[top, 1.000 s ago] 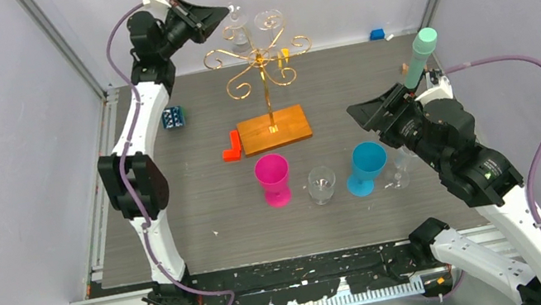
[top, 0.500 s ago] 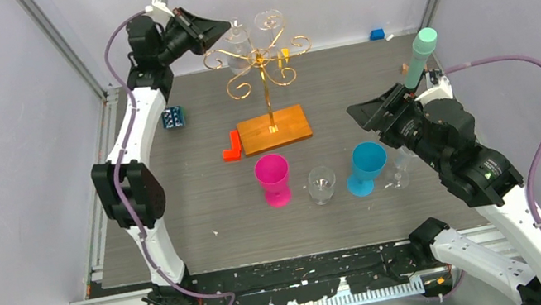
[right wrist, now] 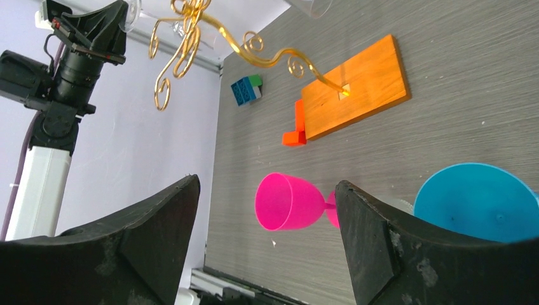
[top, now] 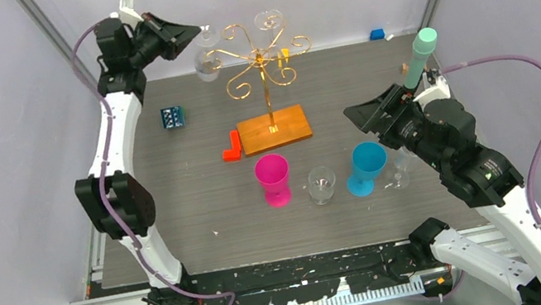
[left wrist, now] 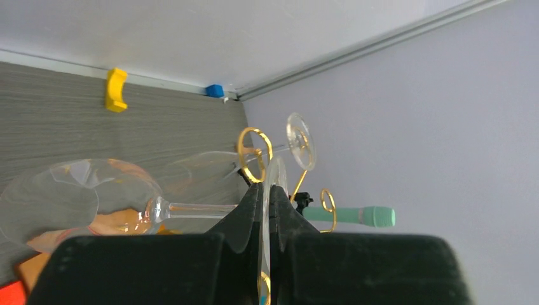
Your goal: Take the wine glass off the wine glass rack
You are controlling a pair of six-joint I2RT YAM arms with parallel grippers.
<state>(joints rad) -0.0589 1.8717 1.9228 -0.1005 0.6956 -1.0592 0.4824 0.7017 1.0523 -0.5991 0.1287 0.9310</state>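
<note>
The wine glass rack (top: pixel 262 66) is gold wire on an orange-brown wooden base (top: pixel 273 129); it also shows in the right wrist view (right wrist: pixel 191 28). My left gripper (top: pixel 196 33) is high at the back left, shut on the foot of a clear wine glass (top: pixel 206 56). That glass hangs bowl down, just left of the rack's arms and apart from them. In the left wrist view the fingers (left wrist: pixel 254 203) pinch the foot (left wrist: pixel 275 178), with bowl (left wrist: pixel 76 197) and stem to the left. A second clear glass (left wrist: pixel 300 136) stays on the rack. My right gripper (top: pixel 368 114) is open and empty.
A pink goblet (top: pixel 272 177), a clear glass (top: pixel 322 185), a blue goblet (top: pixel 366 167) and another clear glass (top: pixel 400 177) stand in front of the rack. A red block (top: pixel 231 147), a blue brick (top: pixel 174 117) and a mint-green cylinder (top: pixel 420 55) lie around.
My left gripper has moved left with the clear wine glass, drawing it from among the rack's scroll arms to a spot clear of them. The right arm has not moved.
</note>
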